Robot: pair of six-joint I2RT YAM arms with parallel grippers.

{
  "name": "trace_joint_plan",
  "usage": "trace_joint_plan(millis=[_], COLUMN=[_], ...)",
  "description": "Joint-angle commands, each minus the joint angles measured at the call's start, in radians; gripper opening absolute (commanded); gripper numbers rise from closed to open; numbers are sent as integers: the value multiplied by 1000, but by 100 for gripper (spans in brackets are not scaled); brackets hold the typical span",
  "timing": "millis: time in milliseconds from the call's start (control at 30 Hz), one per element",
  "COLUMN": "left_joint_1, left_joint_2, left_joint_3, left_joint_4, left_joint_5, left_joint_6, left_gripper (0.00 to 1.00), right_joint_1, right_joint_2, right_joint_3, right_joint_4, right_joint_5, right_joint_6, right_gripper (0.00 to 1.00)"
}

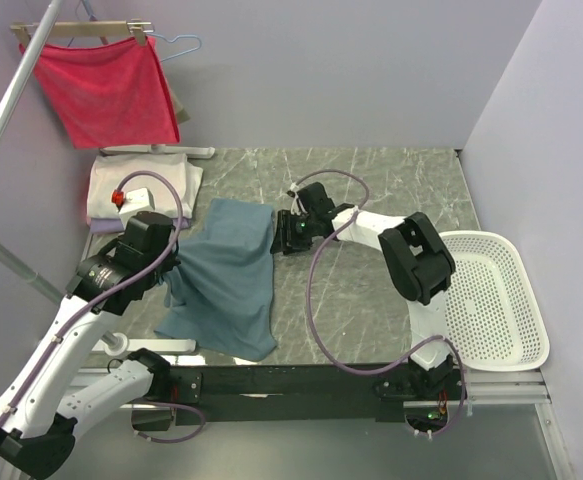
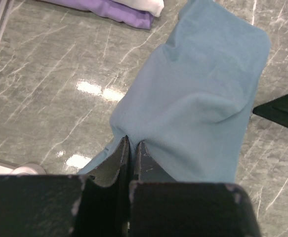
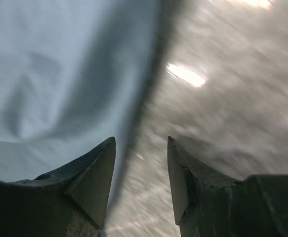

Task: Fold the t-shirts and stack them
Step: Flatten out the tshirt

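A dusty teal-blue t-shirt [image 1: 226, 275] lies loosely folded on the marble table, left of centre. My left gripper [image 1: 171, 270] is shut on the shirt's left edge. In the left wrist view its fingertips [image 2: 132, 143] pinch a gathered fold of the teal cloth [image 2: 203, 89]. My right gripper [image 1: 283, 238] stands open at the shirt's far right corner. In the right wrist view its jaws [image 3: 141, 143] are spread over bare table, with the shirt's edge [image 3: 60, 74] by the left finger and nothing between them. A cream-white folded shirt [image 1: 141, 185] rests on a lavender one [image 2: 119, 11] at the back left.
A red cloth on a wooden hanger [image 1: 106, 85] hangs at the back left beside a slanted metal pole [image 1: 11, 100]. A white perforated basket [image 1: 491, 300] sits at the right edge. A small white box with a red knob [image 1: 131, 197] is part of my left arm.
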Motion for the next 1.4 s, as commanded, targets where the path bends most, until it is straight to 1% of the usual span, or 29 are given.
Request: trace_joint_plan(millis=[0, 133, 267, 300, 333, 367, 400, 467, 500, 533, 567, 600, 633, 667, 733, 767, 800, 867, 900, 933, 967, 1033, 1067, 1133, 1167, 1233, 1267, 1333, 1367], left_joint_1=[8, 13, 14, 14, 14, 13, 13, 13, 13, 13, 13, 14, 13, 13, 10, 8, 6, 2, -1, -6, -7, -6, -7, -7, -7, -7, -7, -7, -7], left_joint_2=[-8, -7, -5, -5, -4, -2, -2, -2, -1, 5, 15, 41, 56, 76, 133, 151, 185, 216, 229, 248, 252, 251, 248, 236, 231, 213, 207, 190, 185], left_joint_3=[28, 29, 16, 8, 5, -3, -7, -23, -30, -38, -50, -56, -61, -63, -64, -64, -61, -44, -37, -29, -20, -21, -27, -35, -49, -64, -81, -102, -124], left_joint_4=[36, 47, 75, 82, 96, 105, 114, 173, 203, 272, 301, 340, 372, 428, 484, 540, 565, 605, 625, 630, 630, 632, 627, 610, 605, 595, 592, 582, 579], left_joint_5=[-42, -28, 8, 16, 22, 33, 51, 88, 151, 182, 211, 281, 306, 338, 421, 435, 452, 495, 501, 499, 489, 476, 463, 452, 441, 433, 429, 420, 418], left_joint_6=[19, 29, 39, 39, 42, 43, 48, 65, 77, 86, 91, 97, 106, 109, 127, 131, 135, 146, 151, 157, 157, 158, 158, 157, 155, 151, 149, 143, 143], left_gripper=[1, 1, 1, 1, 1, 1, 1, 1, 1, 1, 1, 1, 1, 1, 1, 1, 1, 1, 1, 1, 1, 1, 1, 1, 1, 1, 1, 1, 1], right_joint_1=[6, 20, 19, 17, 14, 5, -4, -47, -67, -87, -105, -147, -161, -172, -173, -173, -173, -159, -140, -94, -60, -5, 56, 97, 118, 126, 129, 131, 132], right_joint_2=[50, 106, 142, 147, 144, 138, 107, 48, -45, -104, -226, -291, -354, -467, -558, -621, -650, -704, -706, -701, -671, -613, -541, -468, -409, -356, -323, -293, -275], right_joint_3=[73, 107, 112, 115, 112, 110, 92, 39, 17, -8, -43, -54, -61, -43, -11, 32, 49, 101, 128, 158, 216, 276, 323, 340, 325, 295, 240, 190, 135], right_joint_4=[106, 90, 117, 113, 115, 110, 110, 107, 101, 88, 75, 57, 7, -29, -125, -153, -176, -210, -231, -270, -287, -339, -357, -382, -384, -387, -379, -368, -353], right_joint_5=[-149, -191, -255, -255, -251, -235, -214, -157, -124, -88, -12, 27, 79, 184, 278, 298, 320, 314, 323, 331, 326, 259, 256, 280, 292, 315, 323, 325, 317], right_joint_6=[61, 60, 69, 69, 69, 64, 66, 55, 47, 29, 18, 4, -35, -63, -139, -155, -167, -183, -189, -198, -200, -206, -203, -180, -168, -136, -128, -109, -114], right_gripper=[54, 53, 50, 42, 28, 11, 0, 0, 0, 0, 0, 0, 0, 0, 0, 0, 0, 0, 0, 0, 0, 0, 4, 6, 6, 3, 4, 4, 16])
